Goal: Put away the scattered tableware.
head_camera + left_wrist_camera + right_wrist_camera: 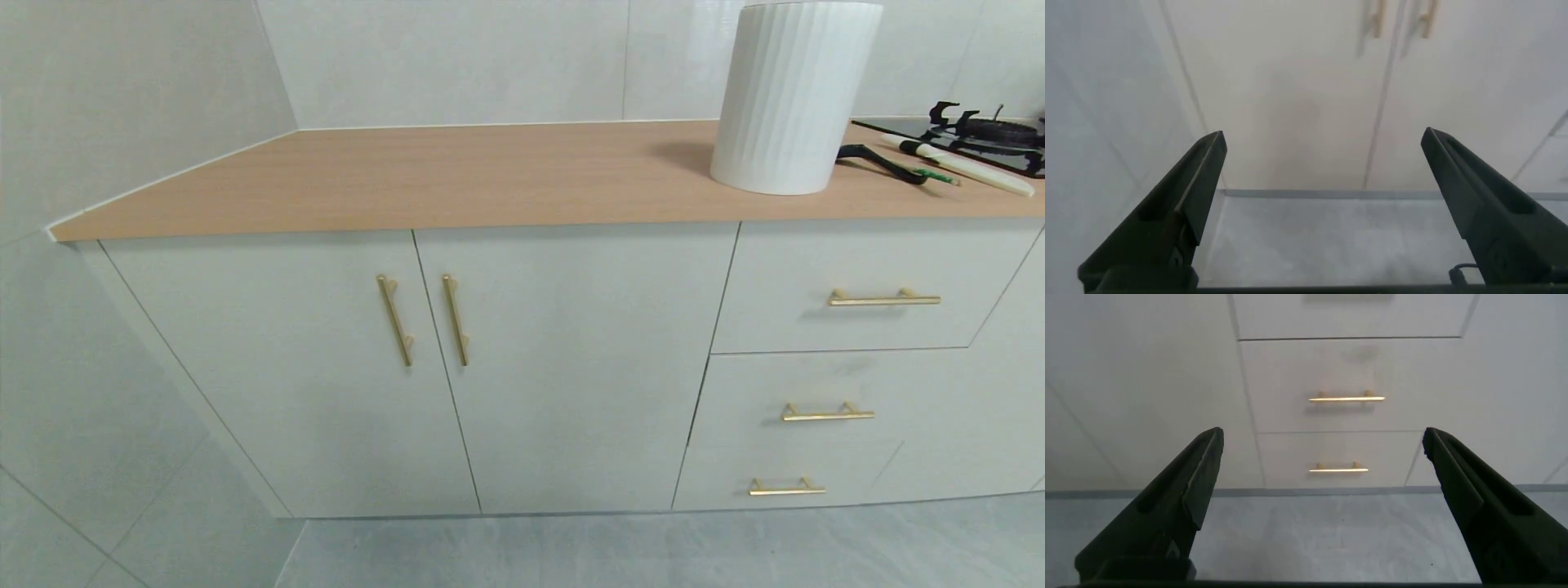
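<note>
Tableware (963,167), seemingly utensils, lying beside white canister (792,98).

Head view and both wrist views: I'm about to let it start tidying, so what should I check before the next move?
1. Left gripper open and empty: ok.
2. Right gripper open and empty: ok.
3. Utensils located on countertop beside white container: ok.
4. Grippers near the utensils: not ok; both face the cabinet front, low down.
5. Drawers open for storing: not ok, all shut.
6. Top of white container open: cannot tell.
</note>
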Motion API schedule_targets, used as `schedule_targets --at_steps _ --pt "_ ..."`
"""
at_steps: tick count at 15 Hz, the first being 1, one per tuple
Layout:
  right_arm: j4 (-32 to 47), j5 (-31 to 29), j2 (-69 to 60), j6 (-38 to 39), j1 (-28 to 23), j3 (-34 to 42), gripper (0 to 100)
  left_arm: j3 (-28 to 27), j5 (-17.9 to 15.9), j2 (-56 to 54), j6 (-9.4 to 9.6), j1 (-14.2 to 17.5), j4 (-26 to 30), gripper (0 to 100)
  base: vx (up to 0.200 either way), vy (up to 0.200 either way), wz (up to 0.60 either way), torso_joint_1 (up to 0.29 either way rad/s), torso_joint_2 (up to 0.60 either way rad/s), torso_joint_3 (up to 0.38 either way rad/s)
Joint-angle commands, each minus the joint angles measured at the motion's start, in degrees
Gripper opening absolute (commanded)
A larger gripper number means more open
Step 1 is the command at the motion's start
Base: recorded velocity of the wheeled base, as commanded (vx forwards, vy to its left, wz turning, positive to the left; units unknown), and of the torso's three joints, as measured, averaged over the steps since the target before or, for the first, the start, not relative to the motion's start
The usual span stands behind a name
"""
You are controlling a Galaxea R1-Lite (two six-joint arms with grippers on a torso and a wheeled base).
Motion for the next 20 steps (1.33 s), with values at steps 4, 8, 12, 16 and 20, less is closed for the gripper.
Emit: schedule_targets --at_steps 4,8,12,16,20 --pt "0.0 0.0 0.1 0.0 -0.1 0.0 100 0.0 0.0 0.0 -0.02 0.0 0.0 100 0.000 -0.200 0.00 0.000 0.00 0.001" --pt "0.0 0.0 0.0 0.0 0.0 0.0 100 0.0 0.0 0.0 -0.02 0.0 -0.1 100 0.000 -0.150 0.00 0.005 0.00 0.001" --pt "0.0 0.0 0.0 0.0 0.0 0.0 100 0.0 0.0 0.0 -0.11 0.0 -0.1 100 0.000 0.000 0.00 0.000 0.00 0.000" --pt "0.0 0.0 0.0 0.0 0.0 0.0 100 0.0 0.0 0.0 -0.02 0.0 -0.1 100 0.000 0.000 0.00 0.000 0.00 0.000" --pt "0.0 0.0 0.0 0.0 0.0 0.0 100 0.0 0.0 0.0 -0.11 0.0 0.0 100 0.150 0.000 0.00 -0.001 0.00 0.004"
